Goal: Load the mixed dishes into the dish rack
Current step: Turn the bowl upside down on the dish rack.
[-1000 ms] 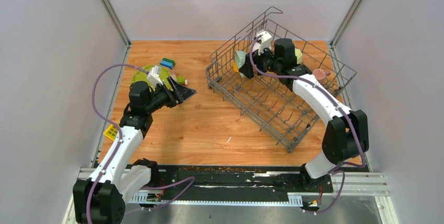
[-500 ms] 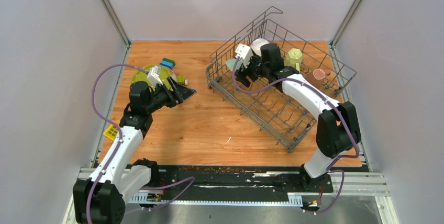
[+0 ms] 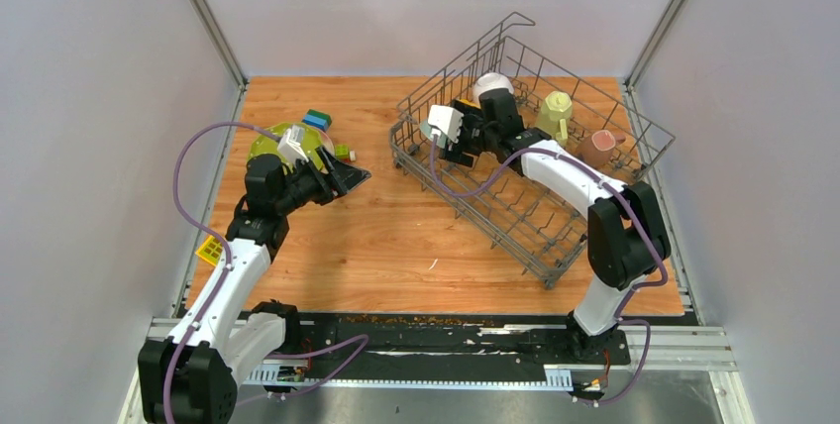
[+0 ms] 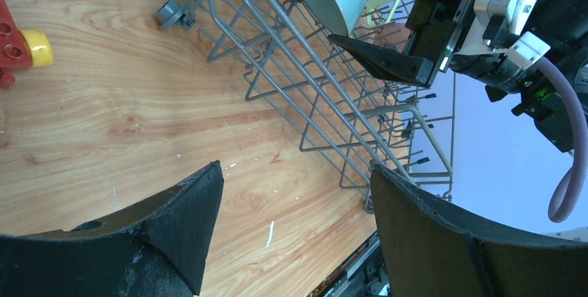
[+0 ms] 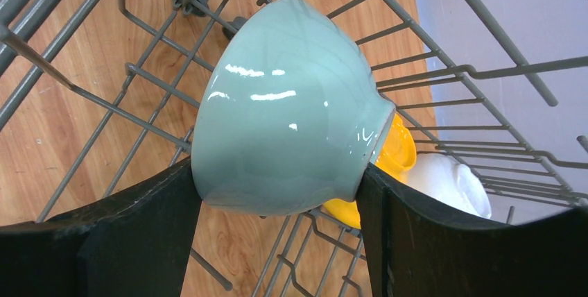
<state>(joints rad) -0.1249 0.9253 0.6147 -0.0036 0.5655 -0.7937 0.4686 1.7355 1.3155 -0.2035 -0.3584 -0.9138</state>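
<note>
Wooden table (image 3: 396, 236) between pale walls. At left, near a lime-green plate (image 3: 260, 144), the left gripper (image 4: 295, 172) hangs released, jaws wide apart. At right, the right gripper (image 5: 277, 172) grasps a pale teal bowl (image 5: 284, 109) inside the dish rack (image 3: 515, 208), just beside a yellow bowl (image 5: 399, 148).

teal bowl (image 5: 284, 109); yellow bowl (image 5: 399, 151); white bowl (image 5: 451, 182); grey rack (image 3: 515, 208)

My left arm (image 3: 233, 275) sits folded low, well to the left of the dish rack (image 3: 515, 206). The left gripper (image 4: 295, 168) hangs with jaws spread wide, nothing between them. My right arm (image 3: 570, 171) reaches across the dish rack to its left end, where the right gripper (image 5: 277, 172) is clamped on a pale-teal bowl (image 5: 284, 103).
</note>
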